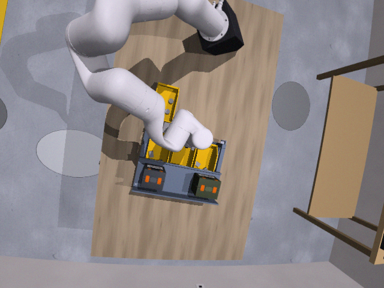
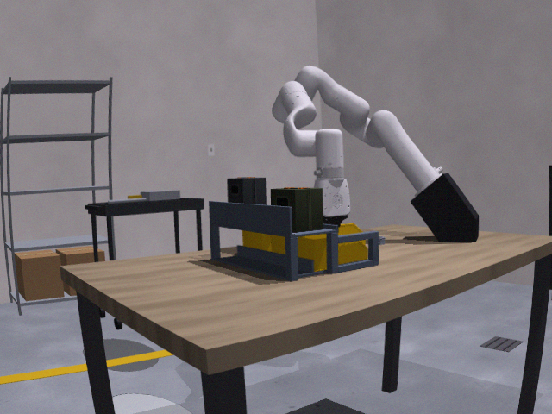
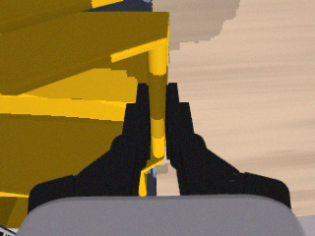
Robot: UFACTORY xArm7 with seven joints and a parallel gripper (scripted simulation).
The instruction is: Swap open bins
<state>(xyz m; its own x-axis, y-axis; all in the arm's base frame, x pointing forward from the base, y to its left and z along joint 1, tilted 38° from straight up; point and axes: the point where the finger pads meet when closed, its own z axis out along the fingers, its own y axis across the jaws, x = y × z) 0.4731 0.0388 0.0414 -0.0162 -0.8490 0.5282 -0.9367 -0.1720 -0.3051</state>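
Observation:
My gripper is shut on the front wall of the empty middle bin; the arm hides the fingers in the top and exterior views. In the exterior view, yellow bin walls rise above the shelf's side rail, so the held bin seems raised or tilted at its front; its rear is hidden. The bin from the table stands in front of the shelf, with two grey round parts in it. The left bin and right bin sit on the shelf with parts inside.
A dark box and a green box stand on the shelf's top board, behind the bins. Shelf side frames flank the row of bins. The arm's black base is on the table, beyond the table bin.

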